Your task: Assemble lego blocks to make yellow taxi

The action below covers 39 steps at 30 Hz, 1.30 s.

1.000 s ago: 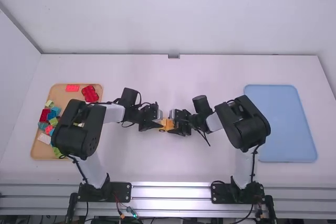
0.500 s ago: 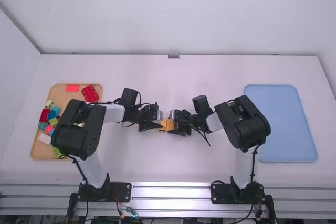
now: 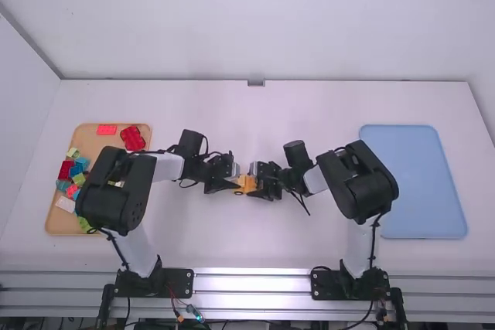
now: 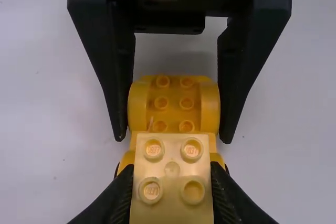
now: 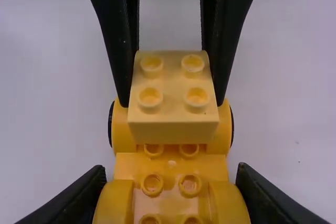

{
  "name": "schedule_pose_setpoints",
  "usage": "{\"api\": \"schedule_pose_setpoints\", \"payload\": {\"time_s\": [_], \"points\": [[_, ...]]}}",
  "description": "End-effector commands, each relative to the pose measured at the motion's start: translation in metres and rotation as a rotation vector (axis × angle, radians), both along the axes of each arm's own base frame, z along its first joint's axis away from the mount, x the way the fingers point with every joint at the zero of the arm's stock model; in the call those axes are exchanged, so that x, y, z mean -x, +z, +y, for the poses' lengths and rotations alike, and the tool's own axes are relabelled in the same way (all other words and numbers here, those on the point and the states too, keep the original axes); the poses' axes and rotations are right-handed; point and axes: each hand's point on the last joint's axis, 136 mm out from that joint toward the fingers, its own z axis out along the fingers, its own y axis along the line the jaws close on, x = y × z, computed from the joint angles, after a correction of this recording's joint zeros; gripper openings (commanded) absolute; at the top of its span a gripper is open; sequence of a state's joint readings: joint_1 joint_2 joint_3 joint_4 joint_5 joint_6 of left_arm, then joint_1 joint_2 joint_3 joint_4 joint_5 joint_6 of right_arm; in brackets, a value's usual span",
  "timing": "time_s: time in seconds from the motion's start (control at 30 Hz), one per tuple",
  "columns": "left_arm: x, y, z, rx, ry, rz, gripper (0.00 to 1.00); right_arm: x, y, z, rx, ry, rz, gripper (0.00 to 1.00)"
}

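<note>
Where your arms (image 3: 116, 191) bend inward, facing each other, your left gripper (image 3: 234, 178) pinches the pale block (image 5: 173, 90) over one end of the base (image 4: 174, 103), whose other end your right gripper (image 3: 258, 180) clamps.

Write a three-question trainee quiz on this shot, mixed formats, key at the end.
1. True or false: the left gripper holds the pale yellow block, while the right gripper holds the yellow car base.
2. How many studs show on the pale yellow block's top? A) two B) four C) six
3. Fill in: the tan tray with the loose blocks is on the ____ arm's side.
Key: 1 true; 2 B; 3 left.
</note>
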State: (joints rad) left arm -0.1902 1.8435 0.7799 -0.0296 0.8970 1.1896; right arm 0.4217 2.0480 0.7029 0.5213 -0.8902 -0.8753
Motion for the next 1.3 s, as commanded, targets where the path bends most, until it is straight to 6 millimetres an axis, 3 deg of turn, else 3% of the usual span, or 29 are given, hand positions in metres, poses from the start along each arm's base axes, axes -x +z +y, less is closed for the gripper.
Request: {"api": "schedule_pose_setpoints", "payload": {"time_s": [0.0,0.3,0.43,0.73,1.27], "points": [[0.005,0.008,-0.006,0.035,-0.025,-0.001,0.16,-0.001,-0.006,-0.002,0.019,-0.005,-0.001,0.56],[0.011,0.016,-0.014,0.096,-0.058,0.002,0.16,-0.001,-0.006,-0.002,0.018,-0.005,-0.001,0.57],[0.007,0.003,-0.007,0.02,-0.029,-0.007,0.13,-0.001,-0.007,-0.002,0.019,-0.005,0.001,0.57],[0.006,0.005,-0.007,0.029,-0.027,-0.012,0.13,-0.001,-0.007,-0.002,0.02,-0.005,0.002,0.57],[0.006,-0.002,-0.004,0.007,-0.017,-0.024,0.23,-0.001,-0.007,-0.002,0.02,-0.006,0.003,0.57]]}}
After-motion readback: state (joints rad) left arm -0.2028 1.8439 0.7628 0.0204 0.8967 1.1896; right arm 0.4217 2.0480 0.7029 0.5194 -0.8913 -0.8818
